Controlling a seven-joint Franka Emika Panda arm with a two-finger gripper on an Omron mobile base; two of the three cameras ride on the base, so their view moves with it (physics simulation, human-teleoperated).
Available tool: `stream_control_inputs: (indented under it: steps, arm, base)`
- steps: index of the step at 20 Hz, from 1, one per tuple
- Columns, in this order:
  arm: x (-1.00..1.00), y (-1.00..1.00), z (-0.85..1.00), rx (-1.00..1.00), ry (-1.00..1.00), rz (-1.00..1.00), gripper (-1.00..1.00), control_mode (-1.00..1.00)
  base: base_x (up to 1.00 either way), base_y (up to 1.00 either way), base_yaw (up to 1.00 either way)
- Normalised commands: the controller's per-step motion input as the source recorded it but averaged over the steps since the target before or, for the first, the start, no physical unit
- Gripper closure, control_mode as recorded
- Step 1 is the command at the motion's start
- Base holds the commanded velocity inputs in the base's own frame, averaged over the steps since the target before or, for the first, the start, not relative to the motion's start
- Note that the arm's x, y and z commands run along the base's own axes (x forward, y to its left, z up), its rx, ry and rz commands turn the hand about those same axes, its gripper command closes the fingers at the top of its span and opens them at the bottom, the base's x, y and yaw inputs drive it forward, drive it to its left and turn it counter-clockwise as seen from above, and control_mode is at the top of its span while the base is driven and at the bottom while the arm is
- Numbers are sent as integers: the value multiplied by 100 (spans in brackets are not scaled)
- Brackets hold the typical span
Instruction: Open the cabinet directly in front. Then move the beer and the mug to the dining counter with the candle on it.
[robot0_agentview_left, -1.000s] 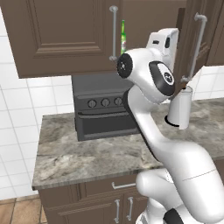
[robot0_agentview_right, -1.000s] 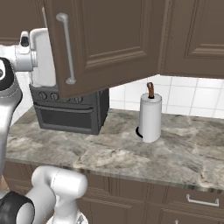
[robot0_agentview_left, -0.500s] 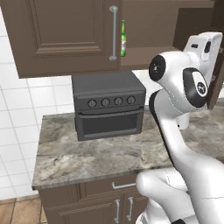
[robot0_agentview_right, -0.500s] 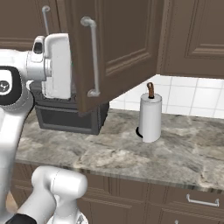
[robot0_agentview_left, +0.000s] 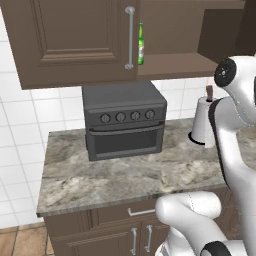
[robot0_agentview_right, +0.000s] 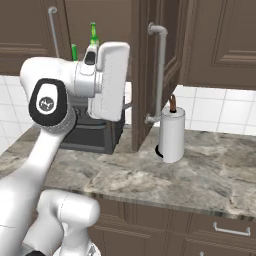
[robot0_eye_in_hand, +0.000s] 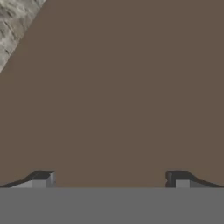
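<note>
the dark brown wooden cabinet (robot0_agentview_left: 75, 40) hangs on the wall above a long marbled stone counter (robot0_agentview_left: 120, 175). its left door is flush and shut, a raised panel framed in it, with a long round silver bar handle (robot0_agentview_left: 130, 37) down its right edge. the right door (robot0_agentview_right: 157, 70) is swung out, edge-on in the right base view, its own silver bar handle (robot0_agentview_right: 161, 70) curving in at both ends.

in the gap beside the shut door, the beer (robot0_agentview_left: 141, 44) stands upright on the cabinet shelf, a slim green glass bottle with a narrow neck and a pale label. in the right base view its neck (robot0_agentview_right: 93, 34) pokes up behind the robot's hand, and a second bright green shape (robot0_agentview_right: 74, 52) sits just left of it; whether that is the mug i cannot tell.

the gripper (robot0_eye_in_hand: 111, 178) faces a flat matte brown surface, its two dark fingertips (robot0_eye_in_hand: 43, 178) set wide apart with nothing between them.

below the cabinet a boxy dark grey toaster oven (robot0_agentview_left: 124, 120) with four round knobs sits on the counter. near it to the right stands a smooth white paper towel roll (robot0_agentview_right: 171, 134) on a brown spindle.
</note>
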Motion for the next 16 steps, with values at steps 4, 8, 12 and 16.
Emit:
stream_control_inputs:
  steps: [4, 8, 12, 16]
  arm:
    - [-21, -85, -1, 7, 0, 0, -100, -100]
    - [-7, -60, -3, 5, 2, 0, -100, -100]
    - [0, -21, 0, 0, 1, 0, -100, -100]
    - [0, 0, 0, 0, 0, 0, -100, -100]
  base:
    - [0, 0, 0]
    - [0, 0, 0]
    - [0, 0, 0]
    - [0, 0, 0]
